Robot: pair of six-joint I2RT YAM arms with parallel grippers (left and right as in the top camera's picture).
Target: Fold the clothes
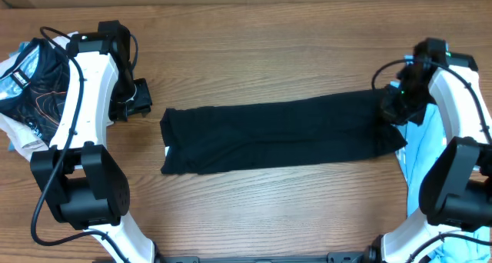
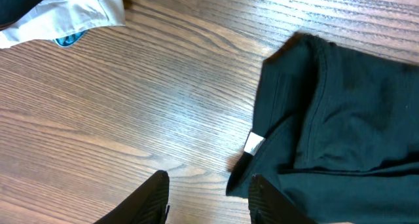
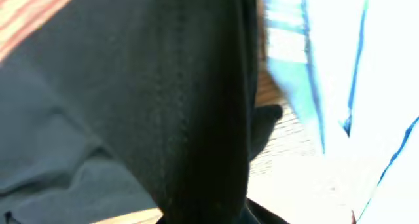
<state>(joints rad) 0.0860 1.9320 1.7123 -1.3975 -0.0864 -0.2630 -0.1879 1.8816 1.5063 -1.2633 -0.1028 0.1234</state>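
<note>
The black shirt (image 1: 277,136) lies across the middle of the table (image 1: 269,55) as a long, narrow band running left to right. By the look of it the lengthwise folds are done, with the sleeves tucked in and the edges fairly even. The left end is a little lumpy, and in the left wrist view a white label (image 2: 254,144) peeks out at its corner. What I judge is left is to fold the band across on itself, end to end, and then set it aside. The right gripper (image 1: 393,108) sits on the right end of the band with its jaws closed tight. In its own camera the black cloth rises in a ridge toward the fingers, so it seems to have that end pinched, ready to carry it over. The left gripper (image 1: 141,103) hovers just beside the left end, partly open with only bare wood between its fingers, holding nothing. A blue tee (image 1: 421,159) lies at the right edge of the frame, partly under the right arm, unfolded as far as I can see. A crumpled pile (image 1: 27,86) of other garments waits at the upper left, so more folding remains after this shirt.
</note>
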